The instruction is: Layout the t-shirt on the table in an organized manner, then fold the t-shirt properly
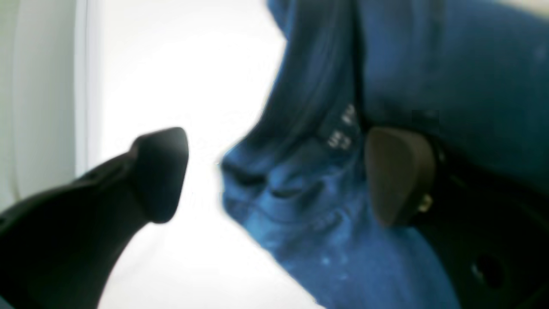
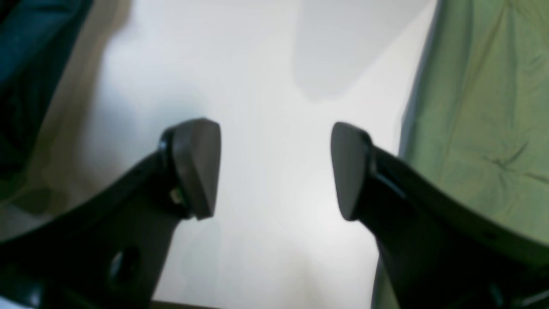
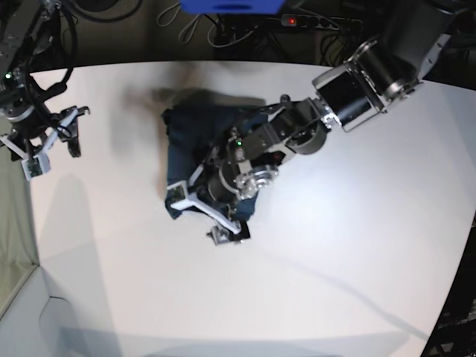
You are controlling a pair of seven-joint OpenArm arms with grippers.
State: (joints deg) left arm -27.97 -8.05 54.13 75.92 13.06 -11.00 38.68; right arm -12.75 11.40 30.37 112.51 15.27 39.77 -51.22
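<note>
The dark navy t-shirt (image 3: 204,137) lies in a roughly rectangular bundle on the white table (image 3: 335,245), left of centre. My left gripper (image 3: 199,217) reaches across it to its near edge. In the left wrist view this gripper (image 1: 279,176) is open wide. One of its fingers (image 1: 158,171) is over bare table, and the other is above the t-shirt (image 1: 309,201), close to a small white print (image 1: 343,128). My right gripper (image 3: 53,152) hovers near the table's left edge, apart from the shirt. It stands open (image 2: 274,171) over the bare table (image 2: 266,86), holding nothing.
Green cloth (image 2: 480,128) hangs beyond the table's edge beside the right gripper. Cables and a power strip (image 3: 312,22) lie behind the table's far edge. A corner of the dark t-shirt (image 2: 25,64) shows at the top left of the right wrist view.
</note>
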